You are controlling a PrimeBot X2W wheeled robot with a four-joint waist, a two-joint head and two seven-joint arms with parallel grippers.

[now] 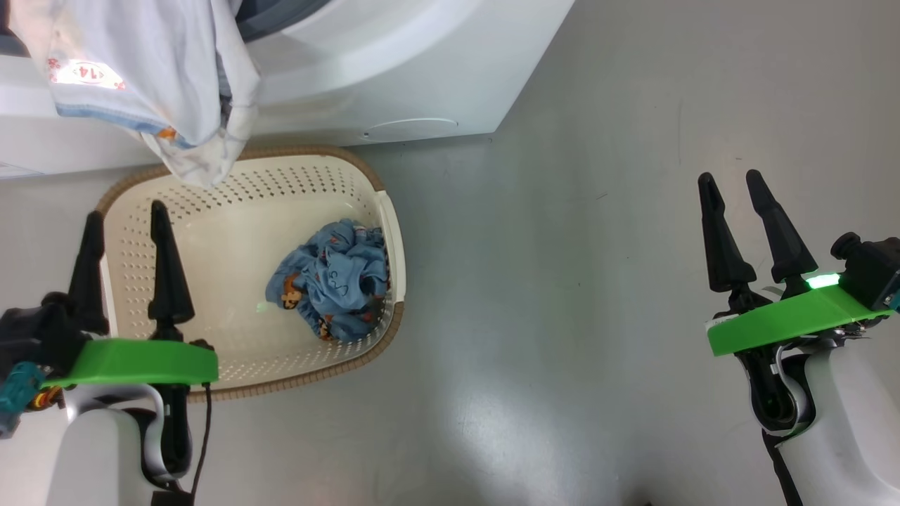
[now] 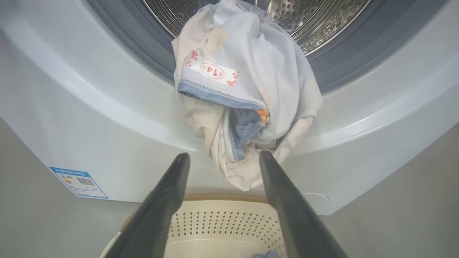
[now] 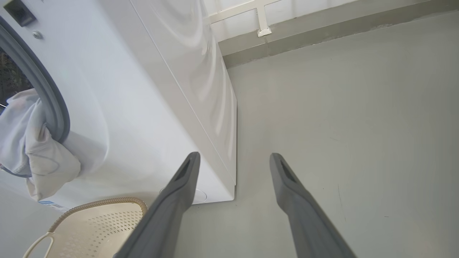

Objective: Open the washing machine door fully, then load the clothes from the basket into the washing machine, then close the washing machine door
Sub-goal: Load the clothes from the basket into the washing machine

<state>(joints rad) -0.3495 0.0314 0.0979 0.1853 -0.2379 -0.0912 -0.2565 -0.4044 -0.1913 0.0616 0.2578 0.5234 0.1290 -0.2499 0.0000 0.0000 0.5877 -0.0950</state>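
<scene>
Near left: left gripper (image 1: 126, 209) poised over the near-left part of the basket (image 1: 391, 232), fingers spread wide, nothing between them, nothing touched. Near right: right gripper (image 1: 730, 174) above bare grey floor (image 1: 598, 295), well apart from the basket, fingers likewise spread and empty. Basket standing on the floor just in front of the washing machine (image 1: 408, 63), far rim close under the machine's front. Inside it, toward the right wall: blue garment (image 1: 330, 281) with orange prints, crumpled in a heap on the bottom. Beyond, above the basket's far rim: pale white-blue garment (image 1: 140, 77), draped over the lower lip of the machine's opening, upper part lying in the mouth of the steel drum (image 2: 322, 21) across the grey gasket (image 2: 143, 50), lower end hanging down the white front; white tag (image 2: 217, 71) with red print facing outward. Low on the front: blue label sticker (image 2: 79, 182) to the left, round cap (image 1: 411, 130) to the right. Loading half done: one garment in the basket, the other only partly inside the drum.
</scene>
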